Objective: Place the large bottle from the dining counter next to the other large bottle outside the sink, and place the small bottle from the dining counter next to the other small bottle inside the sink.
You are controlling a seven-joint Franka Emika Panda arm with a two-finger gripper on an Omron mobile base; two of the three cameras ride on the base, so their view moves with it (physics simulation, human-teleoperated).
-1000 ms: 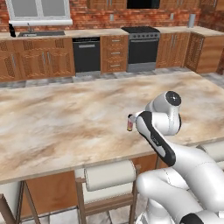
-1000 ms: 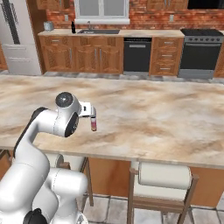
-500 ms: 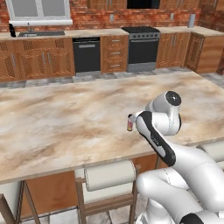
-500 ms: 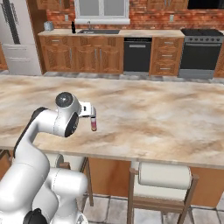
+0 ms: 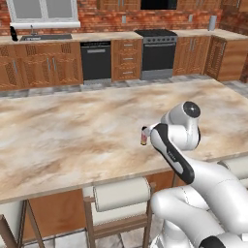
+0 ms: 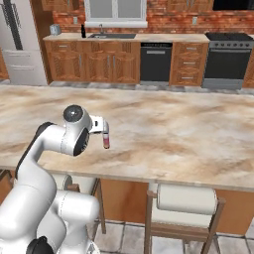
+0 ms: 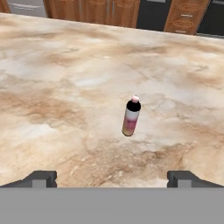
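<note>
Left base view: we see the dining counter (image 5: 72,140) spanning the frame, w/ a small upright bottle (image 5: 144,136) standing on it near the front edge, partly masked by the white arm. Its look, dark top over a pale pinkish body, doesn't match either task bottle closely; we can't tell which it is. At the far wall, the sink (image 5: 41,37) sits in the cabinet counter, and a black bottle (image 5: 14,34) stands just left of the sink, outside the basin.

Right base view: the same bottle (image 6: 105,136) stands on the dining counter (image 6: 188,134), just right of the arm's wrist. Far back, the sink (image 6: 105,35) w/ the black bottle (image 6: 83,31) just left of it.

Hand view: the gripper (image 7: 112,179) hangs above the dining counter (image 7: 61,96), jaws spread fully wide, nothing between them. The bottle (image 7: 131,117) stands apart from both fingertips (image 7: 40,178), beyond them and approx. centred.
</note>
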